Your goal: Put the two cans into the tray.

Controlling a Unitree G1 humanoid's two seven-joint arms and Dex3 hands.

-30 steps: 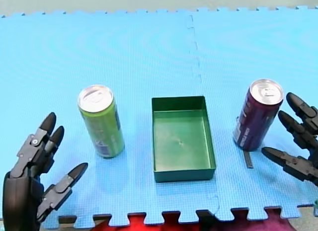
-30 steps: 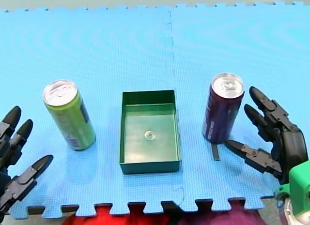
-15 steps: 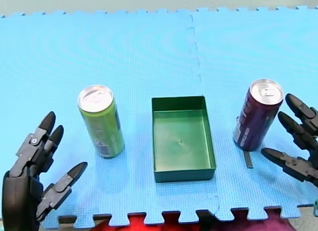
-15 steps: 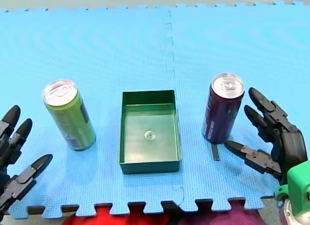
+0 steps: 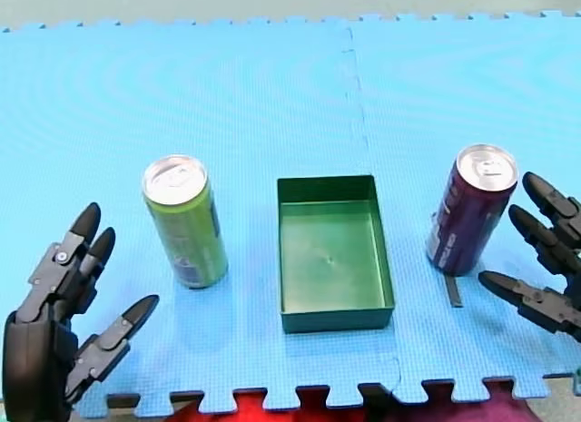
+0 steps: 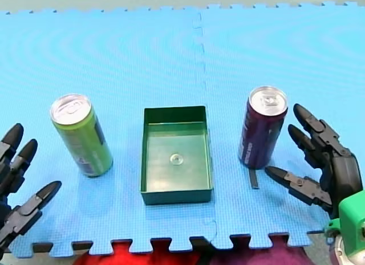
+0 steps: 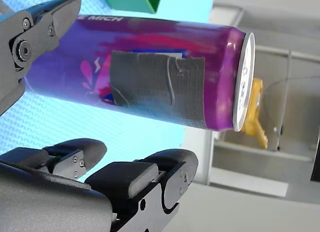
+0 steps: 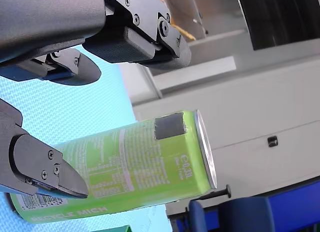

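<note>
two cans, and neither is in the tray yet. the green can (image 5: 186, 222) stands upright on the blue foam mat (image 5: 272, 95), a little off the tray's left side. the purple can (image 5: 470, 211) stands upright off its right side. between them sits the green tray (image 5: 336, 318), open side up, with no can inside.

now the hands. the right hand (image 5: 545, 259) is just beside the purple can on its outer side, wide and gripping nothing. a sliver of mat shows between its fingers (image 5: 537, 227) and the can wall, so no contact that i can see. the first wrist view puts that purple can between finger and thumb, a grey tape patch (image 7: 157, 85) on its side. the left hand (image 5: 64, 322) waits at the near left corner, wide and empty too, nearer the viewer than the green can and apart from it.

progress, by my read: nothing is done. two grasps, two lifts and two placements are all left, and the right side looks closest to a grab.
</note>
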